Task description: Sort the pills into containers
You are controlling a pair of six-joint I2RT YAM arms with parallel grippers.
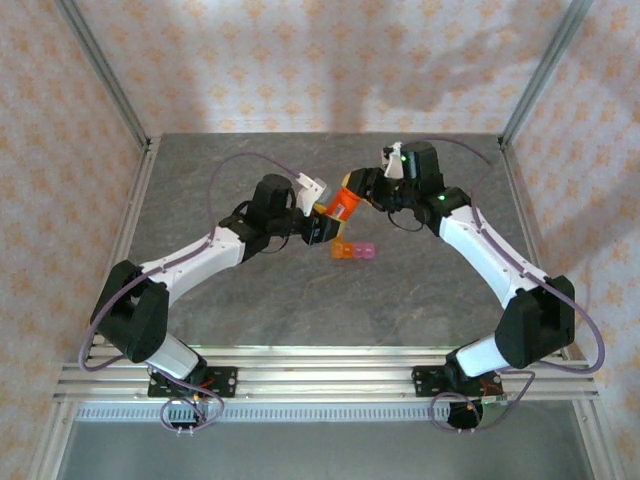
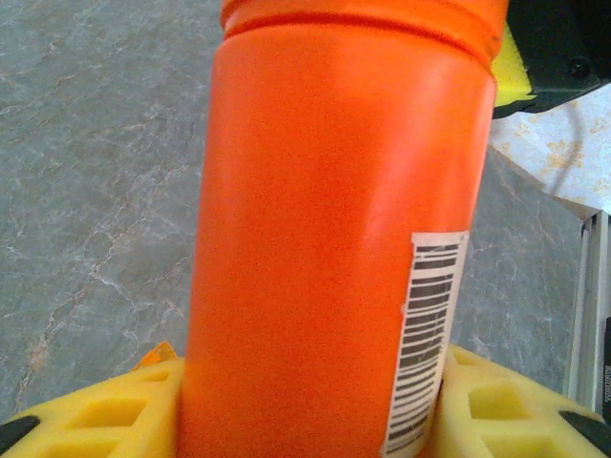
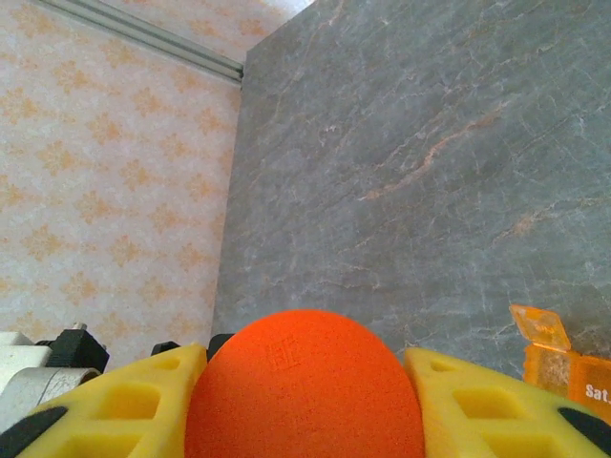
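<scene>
The left claw is shut on an orange bottle. Its yellow fingers press on both sides of the bottle's body, low down. The bottle has a white sticker with black lines on one side. The right claw comes at the bottle from the other end. Its yellow fingers sit tight against both sides of the bottle's round top, so it looks closed on it. In the view from above, the two claws meet in the middle, near the back of the surface, and they hold the bottle tilted up in the air between them. The containers lie on the surface just in front of the bottle, nearer the arm bases. They are a short row of little boxes, orange on the left end and pink on the right end. In the right wrist view the orange box has its little flap up. The surface is grey like stone, and the wall has a pale pattern.
</scene>
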